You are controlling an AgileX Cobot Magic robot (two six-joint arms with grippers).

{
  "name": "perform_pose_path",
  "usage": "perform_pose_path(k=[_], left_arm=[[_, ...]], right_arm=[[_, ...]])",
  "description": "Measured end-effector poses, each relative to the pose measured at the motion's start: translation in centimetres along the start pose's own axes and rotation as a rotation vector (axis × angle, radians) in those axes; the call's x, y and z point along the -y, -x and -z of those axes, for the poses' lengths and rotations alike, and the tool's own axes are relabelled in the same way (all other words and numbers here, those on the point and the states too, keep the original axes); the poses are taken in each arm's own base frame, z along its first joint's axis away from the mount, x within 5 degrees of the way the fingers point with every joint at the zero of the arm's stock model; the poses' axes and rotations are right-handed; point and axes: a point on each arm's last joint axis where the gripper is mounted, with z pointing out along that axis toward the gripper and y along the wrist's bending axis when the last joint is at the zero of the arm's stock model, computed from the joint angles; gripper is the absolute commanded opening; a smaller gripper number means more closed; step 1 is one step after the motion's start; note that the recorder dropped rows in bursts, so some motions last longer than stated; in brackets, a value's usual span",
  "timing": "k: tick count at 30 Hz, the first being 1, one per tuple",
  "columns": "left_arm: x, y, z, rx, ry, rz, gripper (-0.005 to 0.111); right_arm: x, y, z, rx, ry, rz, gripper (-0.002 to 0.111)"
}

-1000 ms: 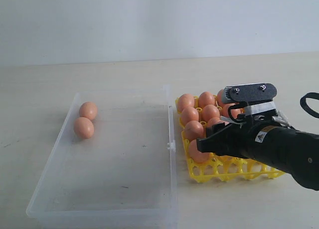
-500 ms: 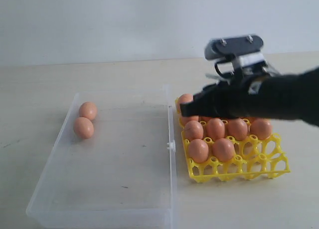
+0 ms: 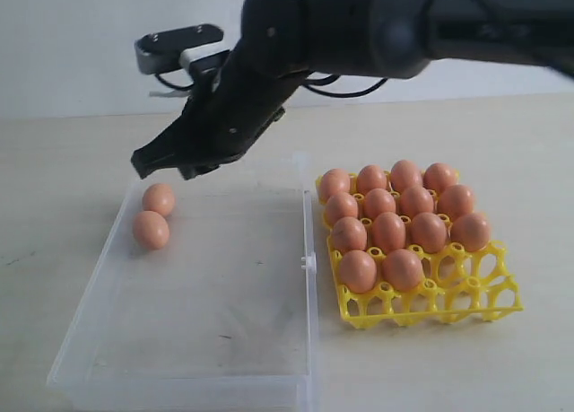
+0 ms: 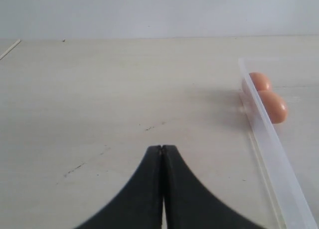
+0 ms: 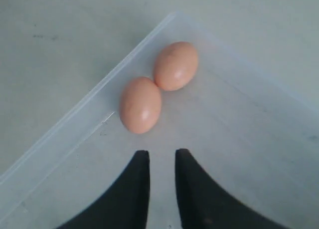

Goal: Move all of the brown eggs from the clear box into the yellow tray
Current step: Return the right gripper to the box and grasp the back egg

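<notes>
Two brown eggs (image 3: 159,198) (image 3: 151,230) lie side by side in the far left corner of the clear box (image 3: 215,340). My right arm reaches across the scene, and its gripper (image 3: 161,168) hangs just above and behind those eggs. In the right wrist view that gripper (image 5: 162,153) is open by a narrow gap with nothing in it, a short way from the nearer egg (image 5: 141,105); the other egg (image 5: 175,65) touches it. The yellow tray (image 3: 466,295) on the right holds several eggs. My left gripper (image 4: 162,148) is shut and empty over bare table outside the box wall (image 4: 269,139).
The yellow tray has open cells along its front right part. The box's latch tab (image 3: 308,262) faces the tray, with a narrow strip of table between them. A pale wall stands behind the table.
My right arm has risen from the yellow tray and swung left across the box to its far left corner. The two eggs in the box have not moved.
</notes>
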Motion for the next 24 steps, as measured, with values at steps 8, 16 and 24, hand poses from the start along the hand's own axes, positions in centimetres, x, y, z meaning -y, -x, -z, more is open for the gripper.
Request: perform_pose_path(k=[8, 16, 24], left_arm=[[0.0, 0.0, 0.0, 0.000, 0.000, 0.000, 0.000], [0.0, 0.0, 0.0, 0.000, 0.000, 0.000, 0.000], [0.0, 0.0, 0.0, 0.000, 0.000, 0.000, 0.000]], right_arm=[[-0.2, 1.1, -6.3, -0.153, 0.087, -0.084, 0.068], [0.1, 1.2, -9.9, -0.131, 0.105, -0.131, 0.068], [0.3, -0.1, -12.8, -0.140, 0.130, -0.186, 0.025]])
